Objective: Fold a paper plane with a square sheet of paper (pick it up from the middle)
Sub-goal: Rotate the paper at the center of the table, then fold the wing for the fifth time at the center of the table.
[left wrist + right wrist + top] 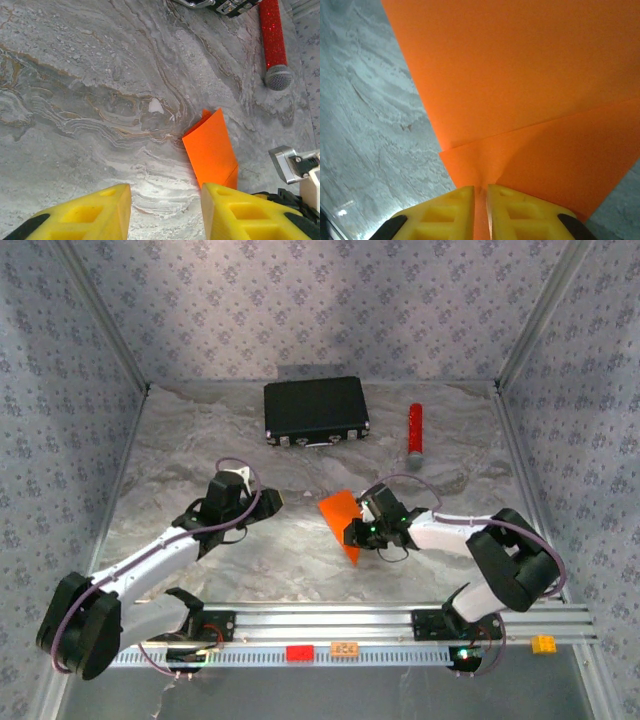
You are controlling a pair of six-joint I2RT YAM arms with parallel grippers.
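Observation:
The square sheet of paper [342, 515] is bright orange and folded over on itself, with a layered edge and a crease in the right wrist view [520, 75]. It sits tilted up at the middle of the table. My right gripper [358, 532] is part open at its right edge, and the paper shows in the gap between the yellow fingers [480, 210]. My left gripper [270, 502] hovers to the left of the paper, open, with only marbled table between its yellow fingers [166, 210]. From the left wrist, the paper [210, 150] stands just beyond the right finger.
A black case [316, 410] lies at the back centre. A red cylinder [415, 430] with a grey end lies to its right, also seen from the left wrist [272, 35]. Patterned walls close three sides. An aluminium rail [380, 625] runs along the near edge.

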